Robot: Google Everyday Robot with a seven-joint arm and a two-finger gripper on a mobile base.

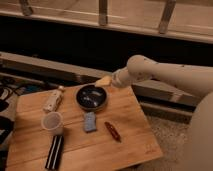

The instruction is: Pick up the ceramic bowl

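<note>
Approach is the step in hand, as we judge it: our gripper (103, 81) hangs at the end of the arm (150, 72) that reaches in from the right, and in the picture it appears near the far right rim of the ceramic bowl (91, 98). We cannot tell whether it is wide or narrow, how high it hangs, or whether it touches the rim. The bowl sits on the wooden table (135, 142), toward the back edge and a little right of the middle, and it looks not yet lifted. The next move, we think, calls for a firm hold on that thin, glossy rim and then a straight lift, since a slick wall may slip or tip. Room is uneven. The table's back edge lies close behind the bowl, with a dark drop beyond it. A blue sponge (90, 121) lies just in front, and a pale bottle (53, 100) lies on its side near the left. A translucent cup (52, 121), a black case (55, 151) and a reddish-brown bar (113, 131) sit farther forward, well apart from the bowl. Bare wood to the bowl's right and the open air above it give us the freest way out
</note>
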